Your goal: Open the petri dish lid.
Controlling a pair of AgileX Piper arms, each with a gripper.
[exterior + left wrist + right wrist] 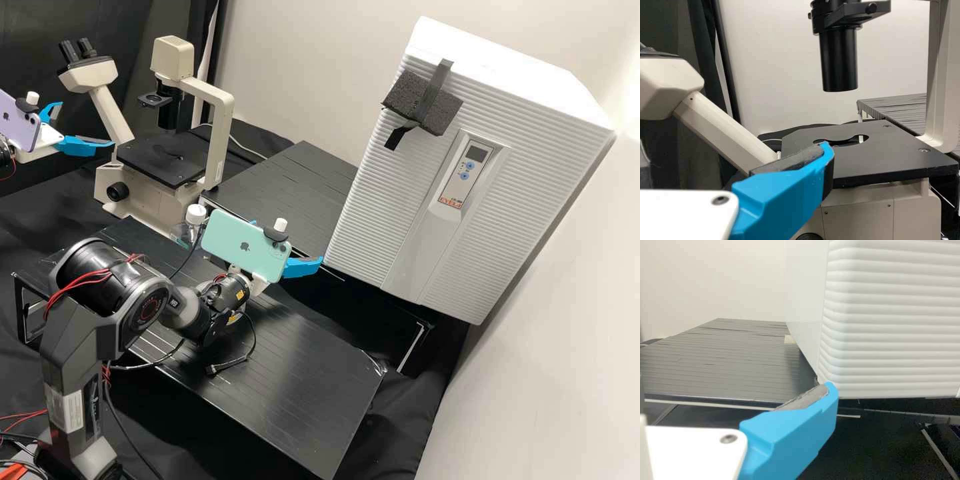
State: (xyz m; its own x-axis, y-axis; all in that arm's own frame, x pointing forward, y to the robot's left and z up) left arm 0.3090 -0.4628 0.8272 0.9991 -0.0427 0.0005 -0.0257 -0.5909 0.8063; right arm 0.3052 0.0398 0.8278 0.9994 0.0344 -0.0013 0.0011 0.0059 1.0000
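Left gripper (87, 124) near the pale microscope (221, 133), jaws spread apart. Right gripper (288, 241) by a lower corner of the white ribbed cabinet (373, 200), jaws likewise apart. Petri dish position: cannot tell.

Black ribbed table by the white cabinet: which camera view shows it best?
The right wrist view: the table spreads widely beside the cabinet. The high view shows it smaller; the left wrist view, part behind the microscope.
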